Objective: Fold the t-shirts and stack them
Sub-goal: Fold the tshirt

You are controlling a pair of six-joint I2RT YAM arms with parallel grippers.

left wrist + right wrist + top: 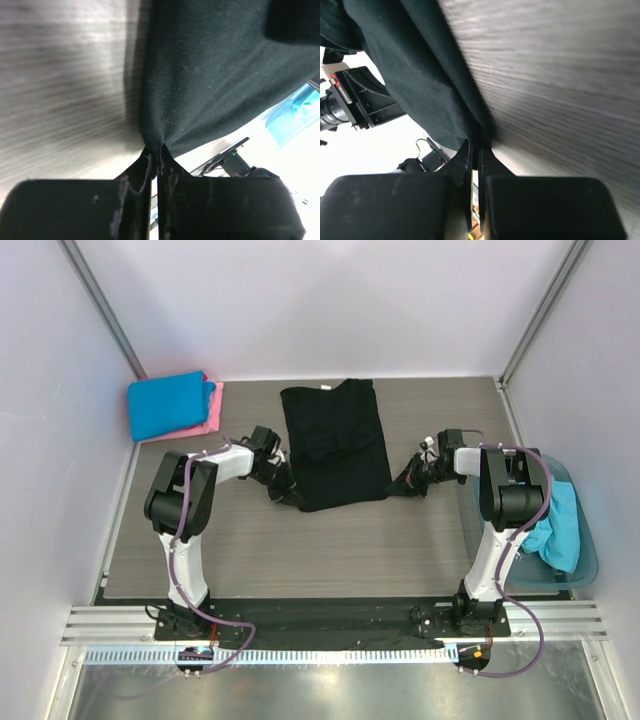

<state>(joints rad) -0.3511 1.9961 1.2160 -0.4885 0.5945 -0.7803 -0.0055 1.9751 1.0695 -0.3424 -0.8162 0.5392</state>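
Cloth is pinched at two corners. The black shirt lies flat in the middle of the desk, toward the far edge. It is a narrow dark panel, with one short end at the far side and the other nearest the arms.

The left gripper is down at the shirt's near left corner. Its wrist view makes it plain: both fingers are pressed together with black cloth caught between the tips, and the fabric puckers into a small peak right at the bite.

The right gripper is at the near right corner, the mirror image. Its fingers are closed on the shirt's edge, and the cloth runs away from the tips with the desk's wood grain alongside. So both claws are clamped on the black shirt, one at each near corner, with the arms reaching in from either side.

In the far left corner of the desk, the blue shirt sits folded on top of the pink shirt. The pink shows only as a strip along the blue one's right side.

At the desk's right edge, beside the right arm, is the tub. The turquoise shirt is bunched inside it, partly hidden behind the arm.
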